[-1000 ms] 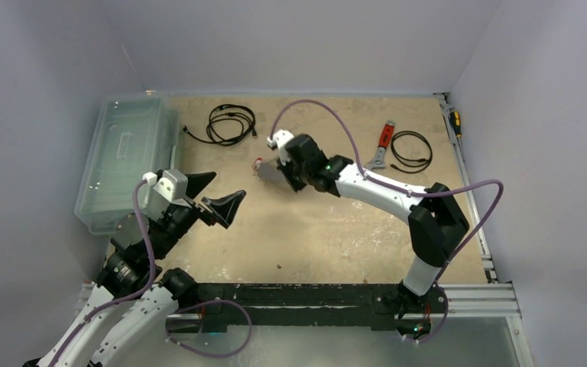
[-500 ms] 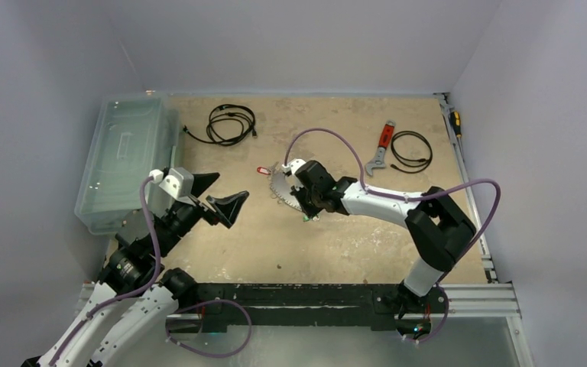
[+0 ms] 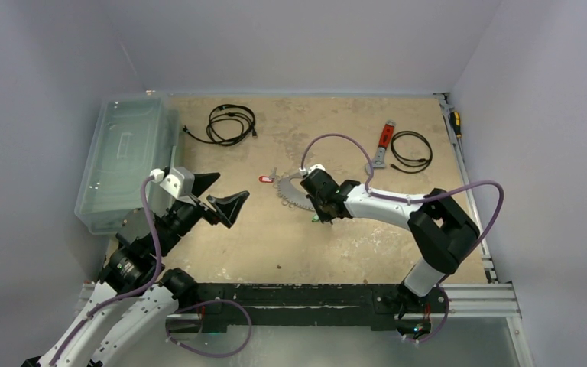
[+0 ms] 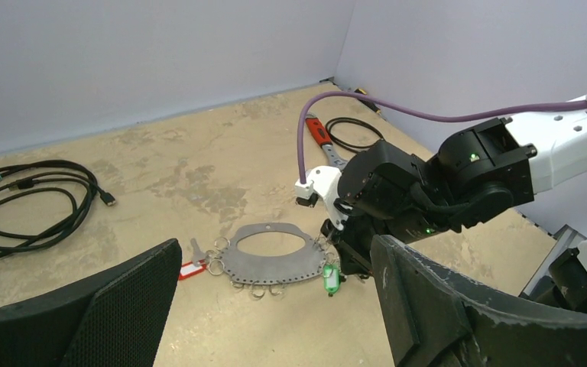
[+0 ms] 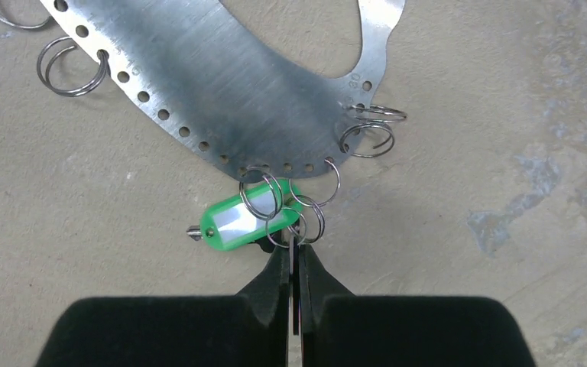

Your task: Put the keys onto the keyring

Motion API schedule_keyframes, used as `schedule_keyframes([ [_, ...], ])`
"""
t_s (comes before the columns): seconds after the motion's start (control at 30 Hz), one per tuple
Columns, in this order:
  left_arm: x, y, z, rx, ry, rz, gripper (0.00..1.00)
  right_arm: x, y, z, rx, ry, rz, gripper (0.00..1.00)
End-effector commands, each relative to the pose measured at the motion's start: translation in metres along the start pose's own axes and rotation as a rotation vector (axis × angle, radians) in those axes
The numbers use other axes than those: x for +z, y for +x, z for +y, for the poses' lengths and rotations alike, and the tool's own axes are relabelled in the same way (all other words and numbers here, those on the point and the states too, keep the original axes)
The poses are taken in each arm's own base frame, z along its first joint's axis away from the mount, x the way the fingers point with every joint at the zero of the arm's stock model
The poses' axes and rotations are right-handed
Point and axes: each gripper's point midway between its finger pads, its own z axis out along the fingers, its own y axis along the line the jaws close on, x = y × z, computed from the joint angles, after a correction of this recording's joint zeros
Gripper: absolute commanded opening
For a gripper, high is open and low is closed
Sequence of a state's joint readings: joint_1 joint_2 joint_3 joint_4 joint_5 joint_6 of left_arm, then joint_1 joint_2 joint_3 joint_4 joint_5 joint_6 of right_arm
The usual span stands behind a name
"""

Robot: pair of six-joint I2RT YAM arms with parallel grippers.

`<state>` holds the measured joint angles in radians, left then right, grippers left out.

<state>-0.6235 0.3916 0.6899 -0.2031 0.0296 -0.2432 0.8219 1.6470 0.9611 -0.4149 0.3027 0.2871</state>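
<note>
Sandy tabletop [image 3: 222,237]. Clear plastic bin [image 3: 126,153] far left; contents can't be made out. Keyring [image 5: 222,84] lies flat mid-table, green-tagged key [image 5: 248,218] ringed to its edge, red-tagged key [image 3: 264,180] at its left end. Right gripper [image 5: 293,248] pinched together on thin dark sliver [image 5: 293,294] beside green tag. Left gripper [image 3: 228,188] gapes wide, empty.

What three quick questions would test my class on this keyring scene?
1. True or false: the left claw is open.
2. The tag beside the right claw tip is: A red, B green, C black.
3. Fill in: in the top view, the red tag lies at the keyring's ___ end.
Key: 1 true; 2 B; 3 left.
</note>
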Motion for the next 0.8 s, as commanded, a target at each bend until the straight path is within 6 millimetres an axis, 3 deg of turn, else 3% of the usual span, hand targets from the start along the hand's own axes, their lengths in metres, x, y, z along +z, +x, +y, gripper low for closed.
schedule_keyframes([
  [0.0, 0.0, -0.019, -0.006, 0.004, 0.022, -0.046, 0.92, -0.01, -0.03, 0.005, 0.042, -0.009, -0.036, 0.0],
  [0.17, 0.0, -0.019, -0.005, 0.002, 0.017, -0.047, 0.92, -0.013, -0.044, 0.075, 0.027, -0.272, -0.054, 0.0],
  [0.33, 0.002, -0.017, -0.005, -0.002, 0.02, -0.038, 0.92, 0.003, -0.038, 0.108, 0.056, -0.394, -0.037, 0.0],
  [0.43, 0.003, -0.014, -0.005, -0.002, 0.021, -0.028, 0.92, 0.02, -0.023, 0.098, 0.08, -0.341, 0.005, 0.0],
  [0.53, 0.005, -0.013, -0.005, -0.004, 0.02, -0.023, 0.92, 0.028, -0.006, 0.074, 0.116, -0.245, 0.04, 0.0],
  [0.77, 0.009, -0.008, -0.007, -0.009, 0.033, -0.001, 0.92, 0.018, 0.032, 0.007, 0.221, 0.064, 0.095, 0.0],
])
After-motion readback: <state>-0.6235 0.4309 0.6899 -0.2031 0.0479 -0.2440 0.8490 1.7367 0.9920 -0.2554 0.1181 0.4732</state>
